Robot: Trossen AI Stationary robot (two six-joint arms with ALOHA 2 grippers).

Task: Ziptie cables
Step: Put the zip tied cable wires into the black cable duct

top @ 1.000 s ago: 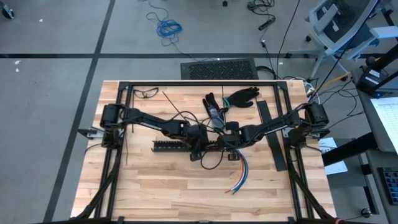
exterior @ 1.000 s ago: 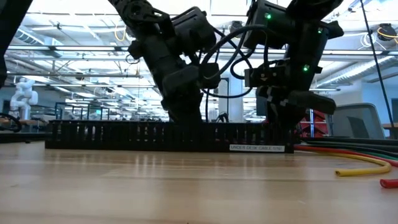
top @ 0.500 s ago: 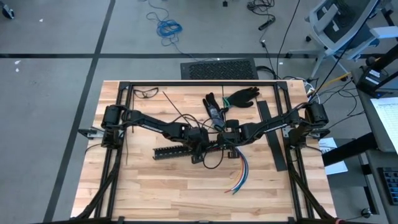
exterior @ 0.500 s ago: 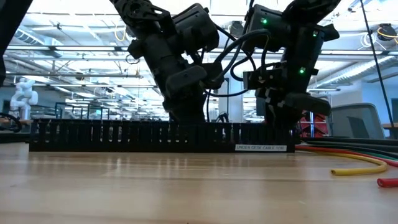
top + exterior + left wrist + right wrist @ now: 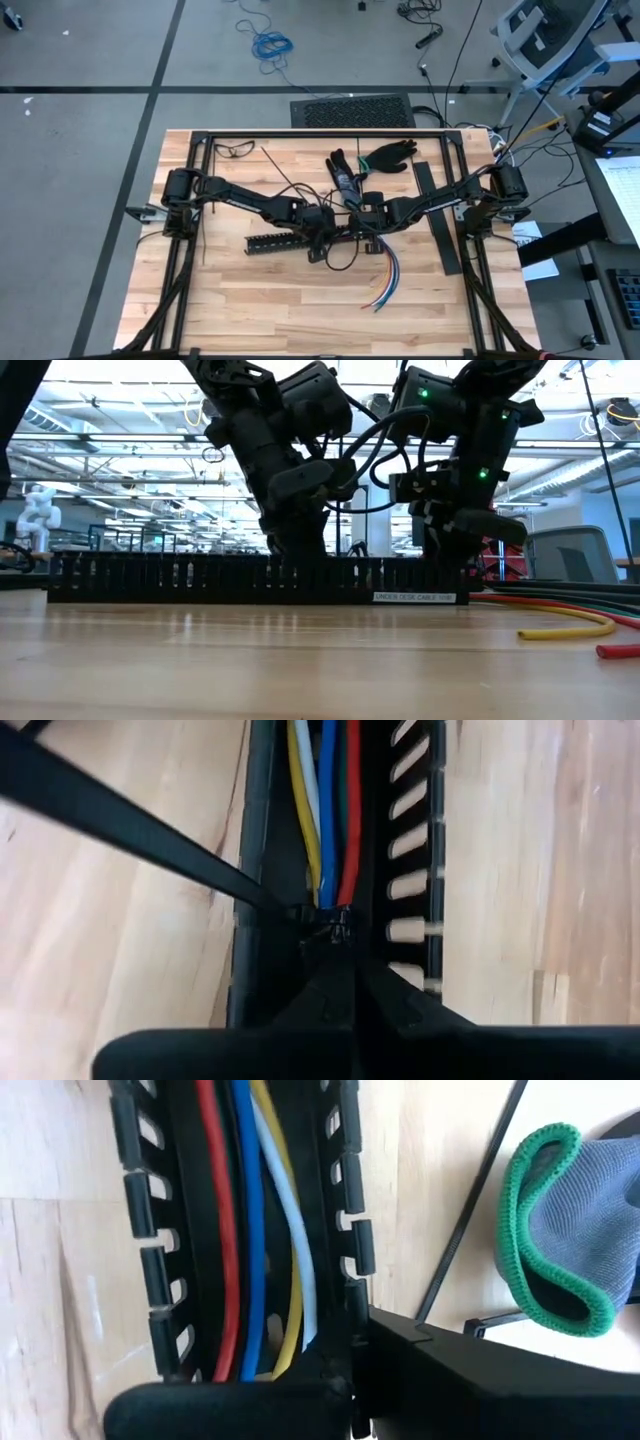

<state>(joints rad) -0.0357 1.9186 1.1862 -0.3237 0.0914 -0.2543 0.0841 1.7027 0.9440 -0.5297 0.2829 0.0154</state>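
The cables [image 5: 385, 282], in red, blue, yellow and white, lie along the channel of a black slotted rail [image 5: 270, 241] at the table's middle. Their free ends fan out toward the near right. Both arms meet over the rail. My left gripper [image 5: 335, 938] is shut where a ziptie [image 5: 130, 825] reaches the cables [image 5: 330, 820]. My right gripper [image 5: 340, 1365] stands shut just to its right, at the rail's wall [image 5: 345, 1230] beside the cables [image 5: 245, 1230]. Another ziptie [image 5: 470, 1230] lies on the wood beyond the rail. My left gripper closes on the ziptie's end [image 5: 300, 912] right at the cable bundle inside the rail, slanting down from the table's left. The ziptie runs off slantwise over the rail's wall. The fingertips hide whether the cables are pinched too. My right gripper has its shut fingertips [image 5: 350, 1342] down at the rail's wall beside the white cable, coming steeply from above. Its own body hides the contact, so I cannot tell whether it touches the wall.
Dark gloves [image 5: 385, 155] lie at the far middle, one with a green cuff [image 5: 560, 1230] close behind the rail. One flat black strip lies at the right. The near half of the table is bare wood apart from the cable ends [image 5: 560, 630].
The rail has turned a little, its left end swinging toward the near side. The cables' free ends on the near right have been drawn toward the table's left along the wood.
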